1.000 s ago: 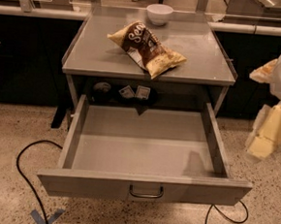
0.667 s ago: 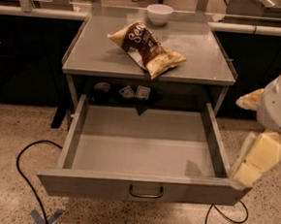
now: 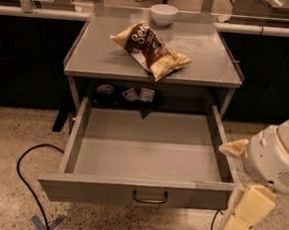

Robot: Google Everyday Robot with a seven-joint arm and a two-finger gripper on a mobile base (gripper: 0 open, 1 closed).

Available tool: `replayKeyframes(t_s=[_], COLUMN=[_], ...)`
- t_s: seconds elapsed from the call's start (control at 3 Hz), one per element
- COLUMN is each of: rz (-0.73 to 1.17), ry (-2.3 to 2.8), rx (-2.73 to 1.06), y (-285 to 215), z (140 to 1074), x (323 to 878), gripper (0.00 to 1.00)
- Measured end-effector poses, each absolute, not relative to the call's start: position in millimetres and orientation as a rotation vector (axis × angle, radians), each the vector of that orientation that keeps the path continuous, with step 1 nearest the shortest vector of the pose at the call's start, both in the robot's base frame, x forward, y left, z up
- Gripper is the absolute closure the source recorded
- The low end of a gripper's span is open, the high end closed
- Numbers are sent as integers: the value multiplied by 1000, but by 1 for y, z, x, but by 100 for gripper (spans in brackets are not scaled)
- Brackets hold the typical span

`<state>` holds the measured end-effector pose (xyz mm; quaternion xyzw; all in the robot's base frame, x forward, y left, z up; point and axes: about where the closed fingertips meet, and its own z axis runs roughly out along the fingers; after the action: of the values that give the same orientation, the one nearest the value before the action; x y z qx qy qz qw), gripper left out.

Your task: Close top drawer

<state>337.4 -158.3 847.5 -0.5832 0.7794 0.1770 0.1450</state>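
Left of the gripper, which is open, one grey drawer is seen pulled out, bare inside, fitted with one dark loop handle.

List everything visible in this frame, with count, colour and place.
drawer: 1, grey, pulled open under the tabletop
handle: 1, dark, centre of the drawer front
table: 1, grey, centre
chip bag: 1, brown and yellow, lying on the table
bowl: 1, white, back edge of the table
packets: 2, pale, in the recess behind the drawer
cable: 1, black, looping on the floor at left
tape: 1, blue, floor at front left
arm: 1, white, right of the drawer
pincer: 1, yellowish, low at right, beside the drawer's front right corner
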Motion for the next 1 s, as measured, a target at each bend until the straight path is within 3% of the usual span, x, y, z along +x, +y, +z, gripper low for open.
replayKeyframes(t_s=[0.67,1.0], rz=[778,783], ry=[2132,2139], rx=[-1752,-1752], y=[-123,-124], z=[811,804], x=[292,289], gripper=[0,0])
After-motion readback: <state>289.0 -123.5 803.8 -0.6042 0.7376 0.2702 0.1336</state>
